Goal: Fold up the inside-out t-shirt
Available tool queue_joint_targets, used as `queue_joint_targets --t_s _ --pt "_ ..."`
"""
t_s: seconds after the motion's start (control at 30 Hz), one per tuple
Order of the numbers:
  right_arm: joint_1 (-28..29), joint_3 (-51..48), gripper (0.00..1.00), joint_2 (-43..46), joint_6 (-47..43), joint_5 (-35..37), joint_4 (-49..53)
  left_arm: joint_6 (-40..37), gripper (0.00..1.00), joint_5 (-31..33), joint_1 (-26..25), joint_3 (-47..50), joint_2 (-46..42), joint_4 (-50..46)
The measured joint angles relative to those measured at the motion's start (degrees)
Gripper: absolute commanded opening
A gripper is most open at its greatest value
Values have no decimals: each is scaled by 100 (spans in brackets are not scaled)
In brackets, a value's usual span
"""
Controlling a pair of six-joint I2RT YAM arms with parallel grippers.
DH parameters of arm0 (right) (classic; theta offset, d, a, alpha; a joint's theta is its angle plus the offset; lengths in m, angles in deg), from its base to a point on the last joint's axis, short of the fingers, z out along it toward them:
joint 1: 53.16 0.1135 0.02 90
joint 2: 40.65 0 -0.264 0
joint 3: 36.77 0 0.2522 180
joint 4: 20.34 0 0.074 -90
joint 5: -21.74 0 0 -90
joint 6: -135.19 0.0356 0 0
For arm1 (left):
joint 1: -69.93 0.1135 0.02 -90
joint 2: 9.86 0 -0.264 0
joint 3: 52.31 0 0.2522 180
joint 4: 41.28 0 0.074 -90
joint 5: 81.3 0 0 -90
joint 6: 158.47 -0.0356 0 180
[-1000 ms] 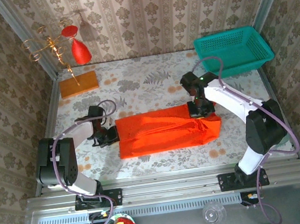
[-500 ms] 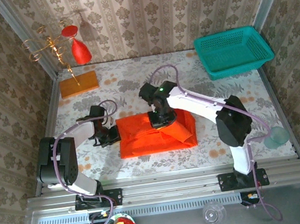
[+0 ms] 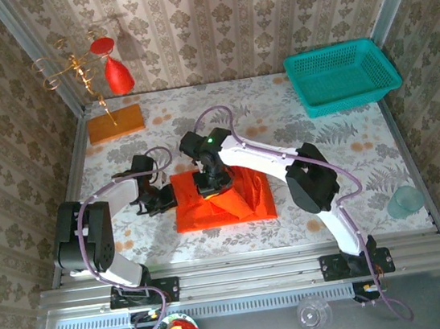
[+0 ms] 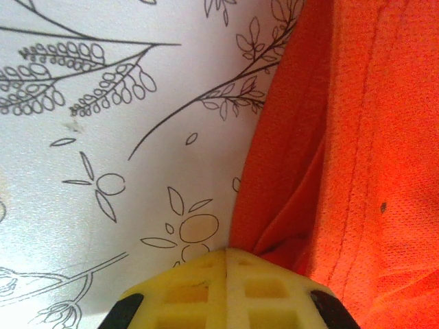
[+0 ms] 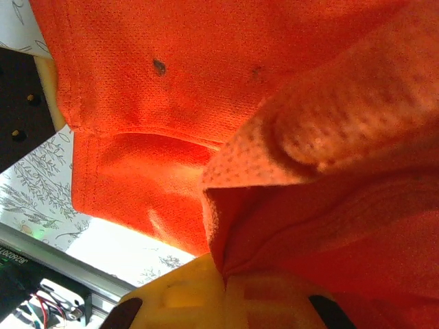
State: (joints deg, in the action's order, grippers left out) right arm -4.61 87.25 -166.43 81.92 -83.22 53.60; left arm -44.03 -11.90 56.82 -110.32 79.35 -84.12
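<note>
The inside-out t-shirt (image 3: 251, 202) lies as a bright orange-red band in the middle of the flowered table. Its right end is doubled back over its left half. My right gripper (image 3: 211, 183) hangs over the shirt's left part, shut on a raised fold of the cloth. In the right wrist view the t-shirt (image 5: 226, 89) comes out from between the yellow fingertips of that gripper (image 5: 225, 277). My left gripper (image 3: 162, 201) sits at the shirt's left edge. In the left wrist view it (image 4: 226, 251) is shut, with creases of the cloth (image 4: 357, 137) running into its tip.
A teal basket (image 3: 342, 75) stands at the back right. An orange-brown wooden block (image 3: 115, 123) and a red ornament on a gold stand (image 3: 117, 74) are at the back left. A clear cup (image 3: 404, 202) sits by the right edge.
My right arm has swept left across the table, carrying the shirt's right end over the rest, so the cloth is now about two thirds as long. The left arm has stayed put.
</note>
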Motion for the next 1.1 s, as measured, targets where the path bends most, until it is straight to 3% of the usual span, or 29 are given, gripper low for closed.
queue_joint_targets --t_s 0.2,0.23,0.3,0.37,0.53,0.7,0.9,1.1 --pt "11 166 1 -208 98 -208 -74 0 2 0 0 2 -2 0" --pt "15 223 6 -251 103 -232 -90 0 3 0 0 2 -2 0" --pt "15 334 25 -339 111 -334 -166 0 7 9 0 2 -13 -7" --pt "20 387 35 -356 111 -437 -236 -2 11 48 -17 2 -44 -22" --pt "39 413 40 -205 146 -647 -522 -17 17 184 -109 -22 -444 -264" --pt "13 -151 40 590 144 -627 -737 -46 24 304 -173 -354 -1165 -680" --pt "-343 -1491 41 1840 190 -352 -907 -120 37 229 -1023 -841 -1445 -868" --pt "-1058 -3069 42 2564 278 -26 -1075 -127 44 7 -2031 -1235 -1038 -833"
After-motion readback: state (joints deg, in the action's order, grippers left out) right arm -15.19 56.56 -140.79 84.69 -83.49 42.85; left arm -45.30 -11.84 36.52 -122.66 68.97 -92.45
